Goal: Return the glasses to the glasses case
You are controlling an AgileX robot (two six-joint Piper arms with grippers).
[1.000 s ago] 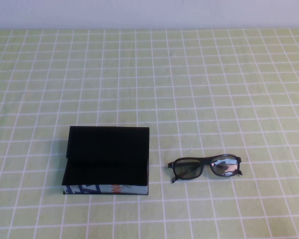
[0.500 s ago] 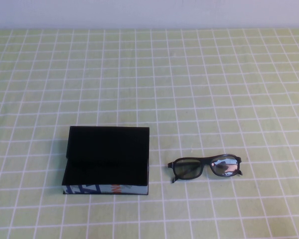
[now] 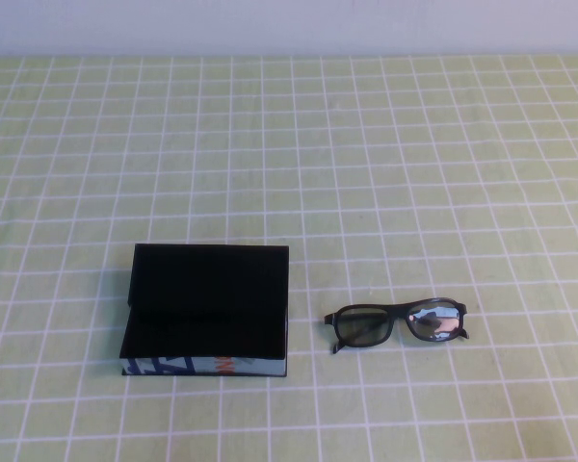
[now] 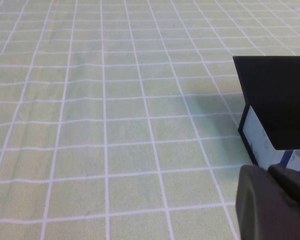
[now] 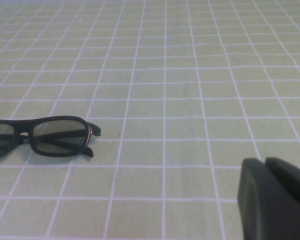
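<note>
High view first: the glasses case [image 3: 207, 310] sits open on the green checked tabletop [image 3: 385, 154], lid tipped back, patterned front side facing me, on my left half. The glasses [image 3: 399, 324] lie just beside it on my right, clear of the case wall, folded and resting with their long axis running left to right, roughly in line with the case's long side. Neither of my arms reaches into this view. Left wrist view: my left claw [image 4: 275, 202] shows only as a dark tip close to the lens, hanging near the outer end of the glasses case [image 4: 277, 107]; its fingers are shut on nothing, and the glasses are out of sight from here. Right wrist view: my right claw [image 5: 275, 197] is closed tight on nothing, low over the tabletop [image 5: 190, 75], and the glasses [image 5: 42, 135] lie ahead of it and off toward the case side, well apart, their frame broadside to me. I judge my right arm the nearer one, so the pickup falls to it: part the fingers, reach forward and inward, and close across the frame.
</note>
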